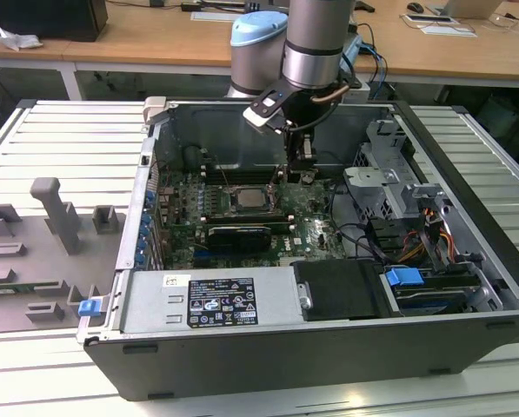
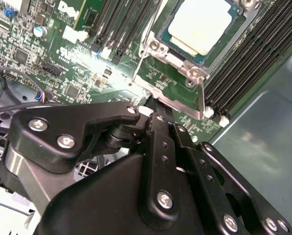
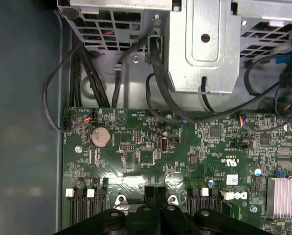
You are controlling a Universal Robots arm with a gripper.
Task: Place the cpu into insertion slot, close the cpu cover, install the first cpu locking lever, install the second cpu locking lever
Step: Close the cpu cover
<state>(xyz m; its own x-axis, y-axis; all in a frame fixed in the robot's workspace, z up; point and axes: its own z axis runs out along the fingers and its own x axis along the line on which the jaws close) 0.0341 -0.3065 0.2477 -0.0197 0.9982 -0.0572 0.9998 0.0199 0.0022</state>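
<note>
Gripper (image 1: 299, 170): hangs low inside the open computer case (image 1: 329, 369), just right of the socket. In both wrist views its black fingers (image 3: 149, 197) are pressed together with nothing between them.
Cpu (image 2: 199, 24): lies silver top up, seated in the insertion slot (image 1: 272, 208) on the green motherboard (image 3: 150, 156), left of the gripper.
Cpu cover (image 2: 177, 58): stands open, swung up off the chip on the side toward the gripper.
Gripper tip: right by a corner of the cover; I can't tell whether it touches.
Case: sits on the ribbed worktop (image 1: 59, 139), side panel off.
</note>
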